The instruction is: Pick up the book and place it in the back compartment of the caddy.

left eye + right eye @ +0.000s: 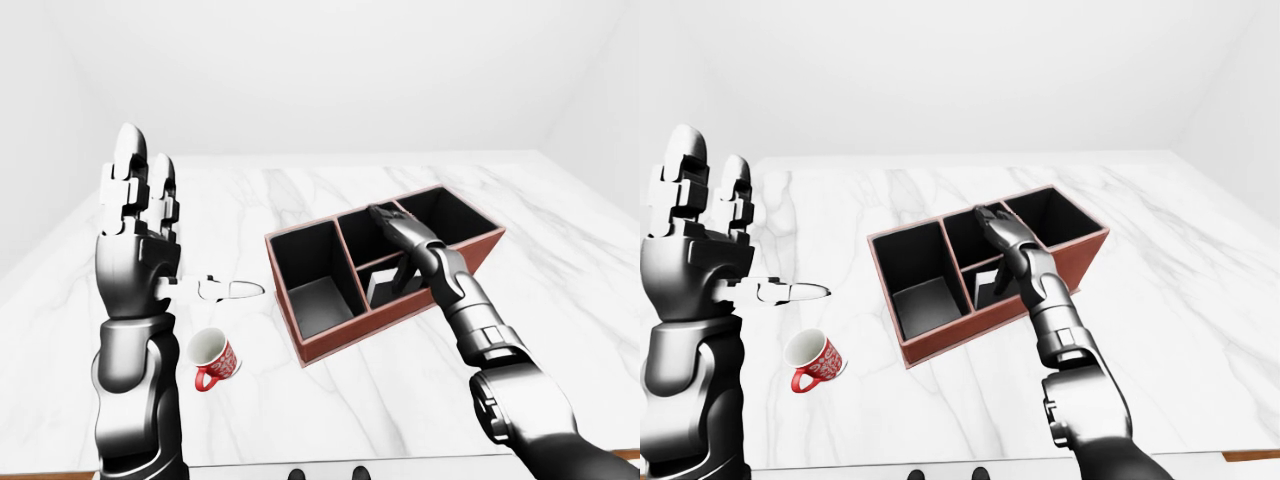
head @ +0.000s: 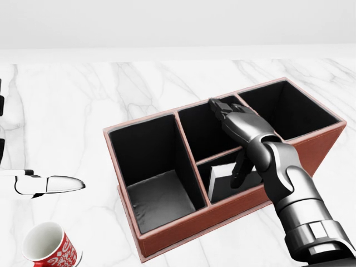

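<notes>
The caddy is a red-brown box with black insides, lying slantwise on the white marble table. The grey-white book stands in the small middle compartment nearest the bottom of the head view, leaning a little. My right hand is open above the middle compartments, fingers stretched toward the upper left, thumb hanging down beside the book without gripping it. My left hand is open and empty, raised upright far left of the caddy.
A red-and-white mug lies on its side at the bottom left of the head view. The caddy's large left compartment and right compartment hold nothing. The table edge runs along the top of the view.
</notes>
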